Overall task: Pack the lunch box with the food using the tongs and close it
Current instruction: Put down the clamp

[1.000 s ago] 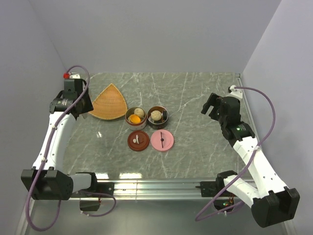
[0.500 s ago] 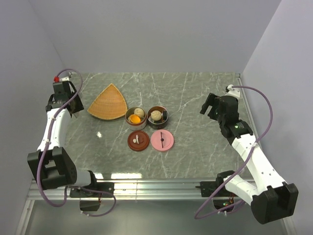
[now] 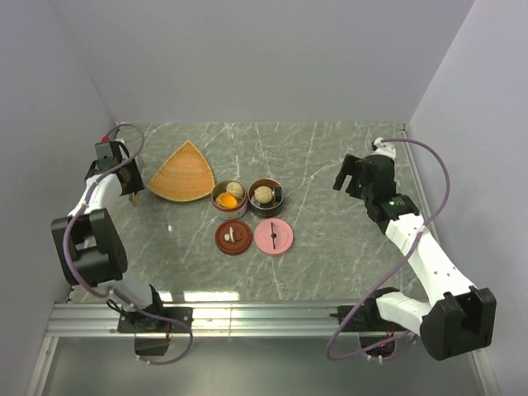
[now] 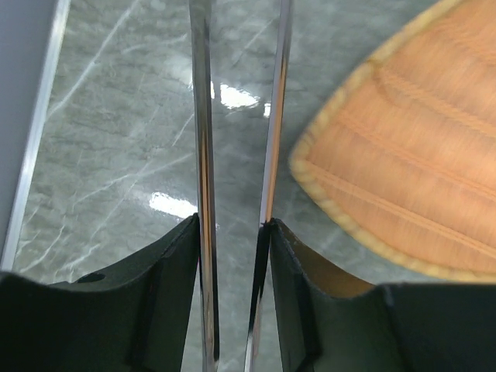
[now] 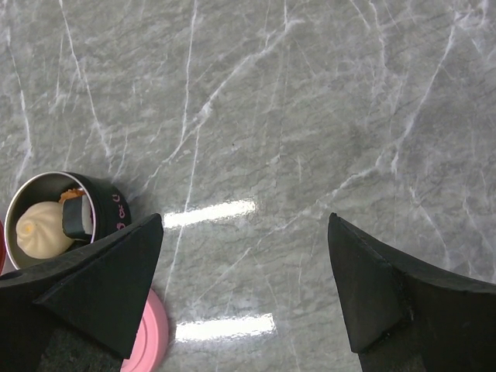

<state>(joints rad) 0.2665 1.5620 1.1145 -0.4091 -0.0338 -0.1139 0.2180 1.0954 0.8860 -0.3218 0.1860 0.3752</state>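
The left tool (image 4: 232,225) was clenched on the thin, pale metal two-armed tongs (image 4: 203,139) at the far-left edge of the grey marble tabletop (image 3: 330,157), just beside the orange woven fan-shaped plate (image 4: 418,147); their long axis ran in line with the fingers, both arms side by side, pointing away from the wrist. The right tool (image 5: 245,225) hung released over bare marble. Beige, orange and dark food pieces (image 3: 224,199) lay in two round open tins (image 3: 266,181), near a brown lid (image 3: 223,243) and a pink lid (image 3: 282,241).

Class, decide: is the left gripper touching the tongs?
Touching. In the left wrist view, both thin arms of the tongs sit pressed against the inner faces of the left gripper.
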